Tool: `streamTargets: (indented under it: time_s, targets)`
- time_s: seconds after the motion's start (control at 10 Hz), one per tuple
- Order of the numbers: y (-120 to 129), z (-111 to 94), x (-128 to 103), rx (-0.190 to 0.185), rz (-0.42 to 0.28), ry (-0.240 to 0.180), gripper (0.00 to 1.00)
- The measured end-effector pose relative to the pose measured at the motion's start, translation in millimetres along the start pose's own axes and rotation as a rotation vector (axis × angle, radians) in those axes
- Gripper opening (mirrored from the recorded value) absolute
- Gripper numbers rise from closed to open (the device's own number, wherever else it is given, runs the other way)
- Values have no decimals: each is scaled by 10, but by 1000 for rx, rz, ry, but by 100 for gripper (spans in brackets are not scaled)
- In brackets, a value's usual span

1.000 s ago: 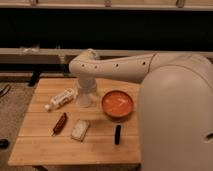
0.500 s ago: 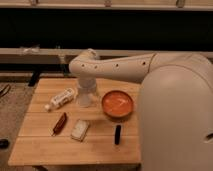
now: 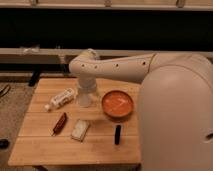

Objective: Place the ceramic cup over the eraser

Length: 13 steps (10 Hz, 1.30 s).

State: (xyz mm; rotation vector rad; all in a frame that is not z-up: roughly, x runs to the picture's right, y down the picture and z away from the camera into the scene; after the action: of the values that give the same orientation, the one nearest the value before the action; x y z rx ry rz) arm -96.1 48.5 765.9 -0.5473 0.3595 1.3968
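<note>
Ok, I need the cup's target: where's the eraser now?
In the camera view the eraser lies just in front of the orange bowl, right of the whitish block; the gripper is above the ceramic cup, left of the bowl.

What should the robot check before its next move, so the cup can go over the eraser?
1. End effector is above the small whitish ceramic cup: ok.
2. Cup firmly held: cannot tell.
3. Cup upright on the wooden table: ok.
4. Small black oblong eraser lies uncovered near the front edge: ok.
5. Room around the eraser: the whitish rectangular block lies apart from it: ok.
6. Way from cup to eraser free: the wide orange bowl crowds it, so lifting high seems wise: not ok.
</note>
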Motion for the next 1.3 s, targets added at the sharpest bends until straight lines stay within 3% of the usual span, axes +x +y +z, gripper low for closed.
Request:
streamTargets:
  time_s: [0.9,1.1,1.3]
  targets:
    - [17,-30,-41,-4,-6,-8,80]
    - [73,-66,-163,-17,-29,-27,80]
    - [204,-4,-317,-55,-68,-29,80]
